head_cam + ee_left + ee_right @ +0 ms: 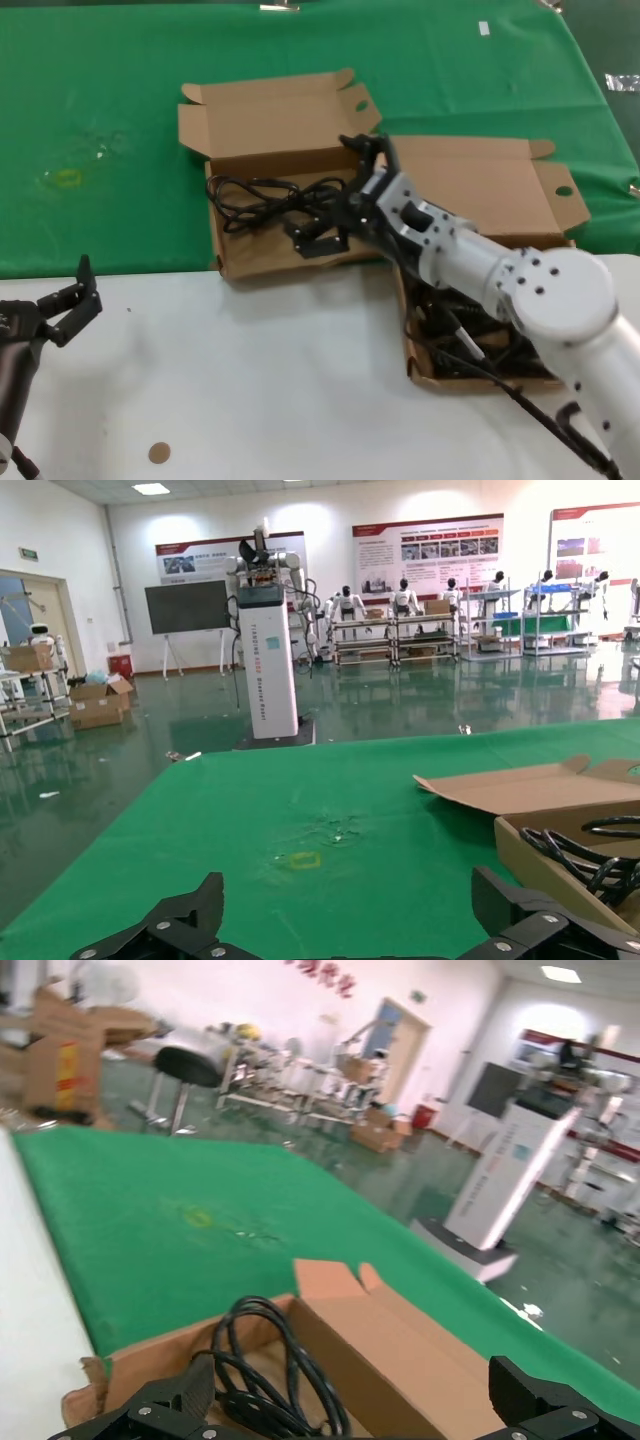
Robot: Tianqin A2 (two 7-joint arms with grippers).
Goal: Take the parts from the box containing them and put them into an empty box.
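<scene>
Head view: right claw (345,205) over the left box, fingers spread.
It hangs above a black cord bundle (262,200) lying in that box (240,262), gripping nothing, probably just releasing. More cords fill the right box (425,375) under its forearm. Raised lids hem the far side; the near desk (260,380) is open. Left claw (70,300) idles open at the desk's left.

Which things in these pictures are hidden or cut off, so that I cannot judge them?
- Head view: the right arm covers much of the right box, so its cords cannot be counted.
- Head view: the right gripper hangs over the left box; whether it touches the cords there is unclear.
- Right wrist view: the bottom edge cuts off the cords.
- Left wrist view: only the box's corner shows.
</scene>
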